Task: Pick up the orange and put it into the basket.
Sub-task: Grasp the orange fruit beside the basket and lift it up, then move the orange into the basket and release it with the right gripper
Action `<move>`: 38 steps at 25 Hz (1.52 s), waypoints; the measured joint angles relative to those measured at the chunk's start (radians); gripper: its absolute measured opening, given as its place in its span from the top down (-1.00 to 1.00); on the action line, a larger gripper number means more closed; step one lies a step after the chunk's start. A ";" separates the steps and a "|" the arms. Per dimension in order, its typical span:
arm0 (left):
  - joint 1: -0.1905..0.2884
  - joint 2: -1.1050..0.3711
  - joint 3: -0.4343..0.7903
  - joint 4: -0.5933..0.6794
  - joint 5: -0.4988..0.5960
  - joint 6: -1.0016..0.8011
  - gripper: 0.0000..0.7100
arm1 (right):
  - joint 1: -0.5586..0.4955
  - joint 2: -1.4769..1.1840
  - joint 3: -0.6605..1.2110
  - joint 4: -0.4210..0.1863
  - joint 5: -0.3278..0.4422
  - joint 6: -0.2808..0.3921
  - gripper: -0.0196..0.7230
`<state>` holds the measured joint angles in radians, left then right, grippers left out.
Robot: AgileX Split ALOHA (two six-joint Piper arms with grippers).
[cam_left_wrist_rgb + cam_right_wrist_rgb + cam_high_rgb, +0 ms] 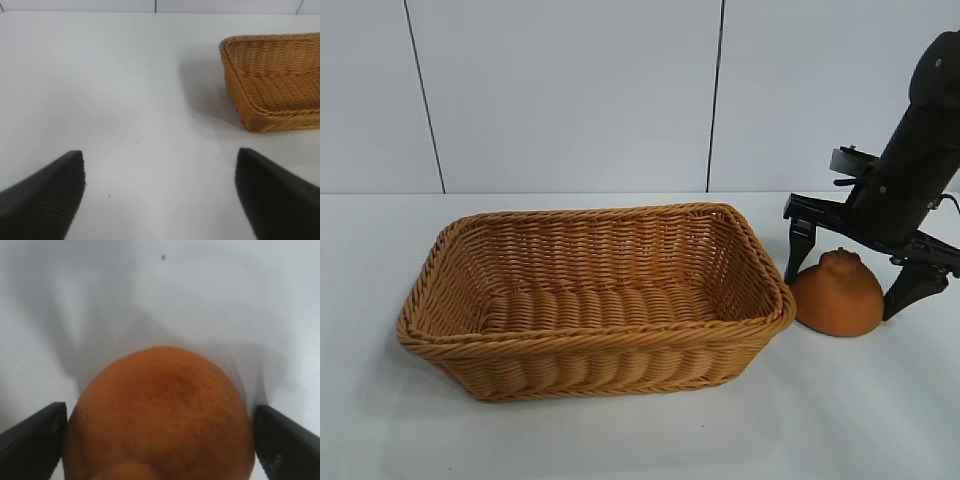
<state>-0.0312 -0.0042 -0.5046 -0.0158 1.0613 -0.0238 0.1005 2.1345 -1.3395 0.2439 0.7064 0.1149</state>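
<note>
1. The table (620,440) is white & flat, w/ a white wall (570,90) at the far side.
2. The left gripper (160,195) shows only in its own wrist view. Its 2 black fingers (45,195) are spread wide apart & hold nothing. Just bare table is between them.
3. From that wrist view the basket (272,82) sits farther off on the table, not touching the fingers.
4. In the outside view the basket (595,300) is on the left-middle part of the table. It is big, tan-brown & woven, w/ a braided rim. Nothing is in it.
5. The orange (837,293) sits on the table just to the right of the basket, right by its right-hand corner. Can't tell if they touch. It has a bump on top.
6. The right gripper (853,280) points down over the orange, w/ the black arm going up to the top right.
7. Its fingers (800,250) are wide open, 1 on each side of the orange.
8. In the right wrist view the orange (160,415) fills the gap between the 2 fingers (32,440). They look very close to its skin, but can't tell if they press on it.
</note>
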 joint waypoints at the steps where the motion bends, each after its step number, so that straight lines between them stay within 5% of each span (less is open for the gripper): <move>1: 0.000 0.000 0.000 0.000 0.000 0.000 -0.66 | 0.000 0.001 0.000 0.000 0.004 0.000 -0.66; 6: 0.000 0.000 0.000 0.000 0.000 0.000 -0.66 | -0.002 -0.010 -0.002 -0.002 0.036 -0.001 0.49; 8: 0.000 0.000 0.000 0.000 0.000 0.000 -0.66 | -0.002 -0.039 -0.002 0.000 0.043 -0.001 0.77; 25: 0.000 0.000 0.000 0.000 0.000 0.000 -0.66 | 0.015 -0.306 0.000 -0.006 0.112 -0.030 0.77; 33: 0.000 0.000 0.000 0.000 0.000 0.000 -0.66 | 0.198 -0.335 0.000 0.019 0.111 -0.038 0.77; 38: 0.000 0.000 0.000 0.000 0.000 0.000 -0.66 | 0.342 -0.335 0.000 0.062 0.037 -0.038 0.77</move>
<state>-0.0312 -0.0042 -0.5046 -0.0158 1.0613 -0.0238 0.4425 1.7998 -1.3395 0.3057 0.7431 0.0774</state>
